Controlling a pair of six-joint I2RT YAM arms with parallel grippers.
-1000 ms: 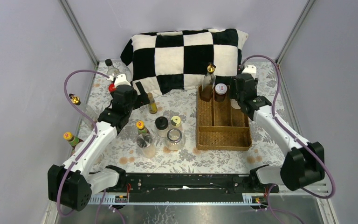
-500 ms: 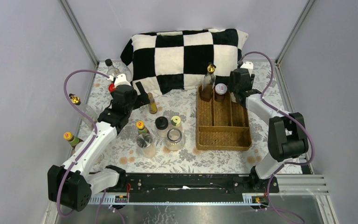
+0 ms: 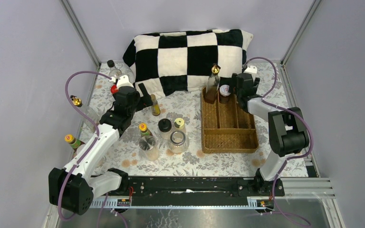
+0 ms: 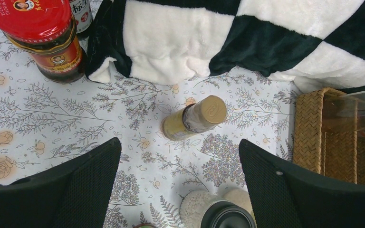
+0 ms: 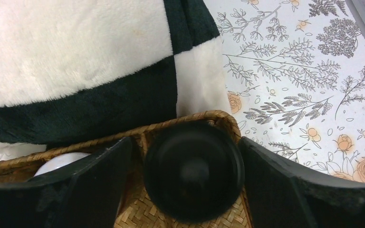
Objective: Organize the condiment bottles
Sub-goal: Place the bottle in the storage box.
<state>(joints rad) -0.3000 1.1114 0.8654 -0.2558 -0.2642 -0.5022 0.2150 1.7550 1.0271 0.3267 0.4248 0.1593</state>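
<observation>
My right gripper [image 5: 186, 145] stands over the far right corner of the wicker tray [image 3: 228, 141]. Its jaws straddle a black-capped bottle [image 5: 193, 176] standing in that compartment, with a thin gap on the left side, so it is open. A tall gold-topped bottle [image 3: 213, 81] and a white-lidded jar [image 3: 225, 90] stand in the tray's far end. My left gripper [image 4: 178, 148] hovers open over the cloth, a small tan-capped yellow bottle [image 4: 193, 118] just ahead. A red-capped jar [image 4: 42, 34] stands far left. Several bottles and jars [image 3: 165, 126] cluster mid-table.
A checkered pillow [image 3: 190, 50] lies along the back, touching the tray's far rim. Two bottles [image 3: 70, 139] stand near the left wall, and a black-capped clear one [image 3: 114, 70] at the back left corner. Metal frame posts rise at both back corners.
The right arm's elbow has swung in toward the tray. Its gripper shifted slightly back and left over the tray corner, and its jaws widened off the black cap. The left arm stayed still.
</observation>
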